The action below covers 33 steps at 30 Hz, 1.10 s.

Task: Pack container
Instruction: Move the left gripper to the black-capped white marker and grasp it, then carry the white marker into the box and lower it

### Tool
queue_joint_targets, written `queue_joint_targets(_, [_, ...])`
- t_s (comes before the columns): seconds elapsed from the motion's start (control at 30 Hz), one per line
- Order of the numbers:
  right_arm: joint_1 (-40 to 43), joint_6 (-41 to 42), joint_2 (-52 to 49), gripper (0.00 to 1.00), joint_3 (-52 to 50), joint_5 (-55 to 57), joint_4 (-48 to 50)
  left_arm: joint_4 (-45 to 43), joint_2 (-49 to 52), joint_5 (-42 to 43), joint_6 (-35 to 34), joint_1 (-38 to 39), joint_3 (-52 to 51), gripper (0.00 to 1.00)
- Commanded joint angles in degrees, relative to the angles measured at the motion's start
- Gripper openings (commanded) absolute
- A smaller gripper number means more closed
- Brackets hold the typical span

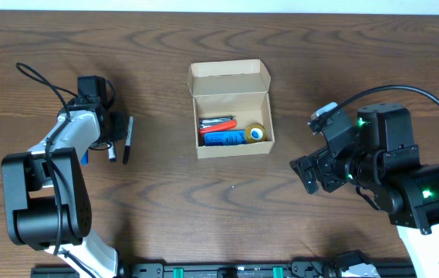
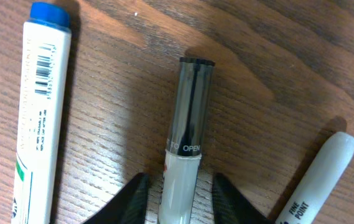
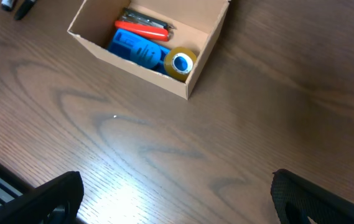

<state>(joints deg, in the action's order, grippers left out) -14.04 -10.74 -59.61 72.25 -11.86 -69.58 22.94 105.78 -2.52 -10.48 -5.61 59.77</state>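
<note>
The container [image 1: 229,77], a small tan cardboard box with its flap lid open, sits mid-table and holds a red-handled tool [image 1: 217,123], a blue item [image 1: 223,137] and a tape roll [image 1: 256,133]. It also shows in the right wrist view, container [image 3: 204,59]. My left gripper [image 1: 112,145] is down at the table on the far left. In the left wrist view the left gripper [image 2: 180,178] straddles a white pen with a dark clear cap [image 2: 189,106], with a thin gap on each side. My right gripper [image 1: 312,174] hangs wide open over bare wood, right gripper [image 3: 173,177].
A white tube with a blue cap [image 2: 40,112] lies left of the pen, and a white fine-point marker [image 2: 320,180] lies to its right. From overhead a dark marker [image 1: 126,139] lies beside the left gripper. A black rail runs along the front edge [image 1: 227,272].
</note>
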Motion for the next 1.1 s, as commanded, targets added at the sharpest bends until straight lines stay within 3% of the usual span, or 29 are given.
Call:
queue_joint_targets(0.0, [0.35,0.59,-0.02,0.99,0.15,-0.37,-0.09,0.42,1.86,-0.2,0.15,-0.44,0.5,0.26])
queue_joint_targets(0.33, [0.35,0.59,-0.02,0.99,0.15,-0.37,-0.07,1.29,1.66,2.56,0.13,-0.42,1.29,0.06])
queue_joint_targets(0.6, [0.35,0.59,-0.02,0.99,0.15,-0.37,-0.09,11.06,-0.52,4.13,0.55,-0.33,10.86,0.06])
queue_joint_targets(0.87, [0.35,0.59,-0.02,0.99,0.15,-0.39,-0.09,14.56,-8.59,13.31,12.24,3.23,20.0,0.06])
queue_joint_targets(1.07, [0.35,0.59,-0.02,0.99,0.15,-0.39,-0.07,13.88,-14.12,20.24,26.62,10.95,21.49,0.06])
